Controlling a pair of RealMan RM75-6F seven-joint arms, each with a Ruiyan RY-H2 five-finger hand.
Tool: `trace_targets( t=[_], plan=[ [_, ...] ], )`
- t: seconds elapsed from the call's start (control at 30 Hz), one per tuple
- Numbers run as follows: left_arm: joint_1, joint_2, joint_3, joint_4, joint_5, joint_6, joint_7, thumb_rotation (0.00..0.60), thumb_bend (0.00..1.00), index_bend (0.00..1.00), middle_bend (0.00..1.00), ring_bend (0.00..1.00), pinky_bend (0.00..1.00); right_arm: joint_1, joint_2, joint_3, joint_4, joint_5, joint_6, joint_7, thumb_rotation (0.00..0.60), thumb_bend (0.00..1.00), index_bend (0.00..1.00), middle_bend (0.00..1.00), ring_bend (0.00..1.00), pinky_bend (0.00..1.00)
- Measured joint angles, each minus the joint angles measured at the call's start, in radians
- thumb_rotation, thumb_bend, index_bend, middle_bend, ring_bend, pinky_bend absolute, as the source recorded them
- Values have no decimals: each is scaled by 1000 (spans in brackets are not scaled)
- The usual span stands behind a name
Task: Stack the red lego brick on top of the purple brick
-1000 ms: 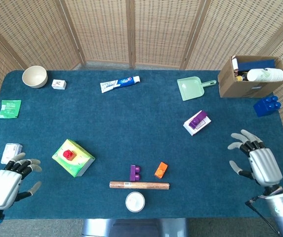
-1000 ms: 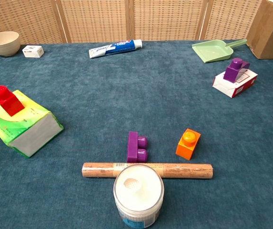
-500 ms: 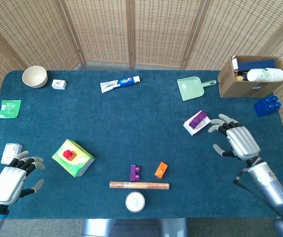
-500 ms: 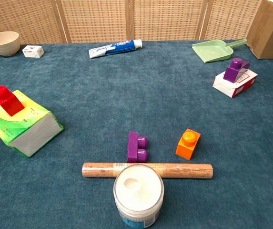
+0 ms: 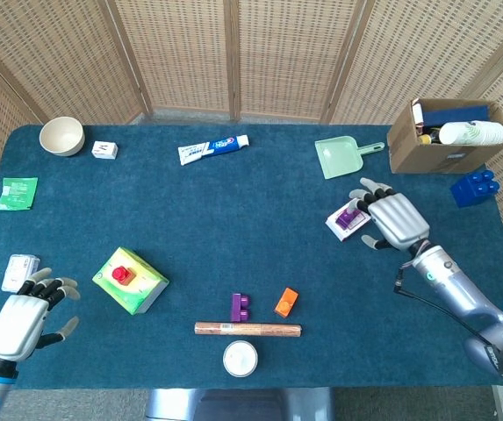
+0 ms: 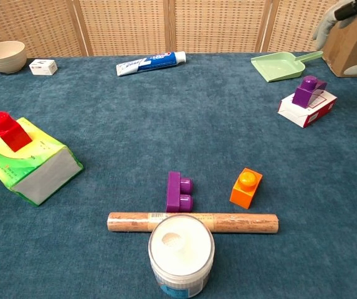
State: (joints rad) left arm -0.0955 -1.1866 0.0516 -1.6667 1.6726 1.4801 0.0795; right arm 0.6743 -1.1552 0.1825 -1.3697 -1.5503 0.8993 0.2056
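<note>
the red brick (image 5: 123, 274) sits on top of a green box (image 5: 137, 285) at the table's left, near the left hand (image 5: 21, 315), which hovers empty with fingers spread. the purple brick (image 5: 240, 307) lies at the front middle, well apart from both hands. the right hand (image 5: 392, 219) hovers empty, fingers apart, by another purple block (image 5: 351, 213) on a white box (image 6: 304, 109).

Right hand (image 6: 346, 15) mostly beyond chest view's edge.

Head view looks straight down over the whole table (image 5: 233, 219); chest view sits low, near its front edge.
</note>
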Motion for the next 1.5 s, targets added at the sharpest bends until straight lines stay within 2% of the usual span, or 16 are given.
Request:
trace_targets(
  t=[0.8, 1.5],
  plan=[
    [6, -2, 4, -6, -15, 1, 17, 600, 330, 420, 359, 337, 173, 169, -79, -76, 189, -32, -156, -43, 600, 182, 354, 229, 66, 189],
    [13, -8, 5, -2, -24, 6, 21, 600, 329, 420, 359, 337, 173, 239, -148, -124, 310, -38, -199, -35, 600, 183, 357, 232, 66, 190]
  ],
)
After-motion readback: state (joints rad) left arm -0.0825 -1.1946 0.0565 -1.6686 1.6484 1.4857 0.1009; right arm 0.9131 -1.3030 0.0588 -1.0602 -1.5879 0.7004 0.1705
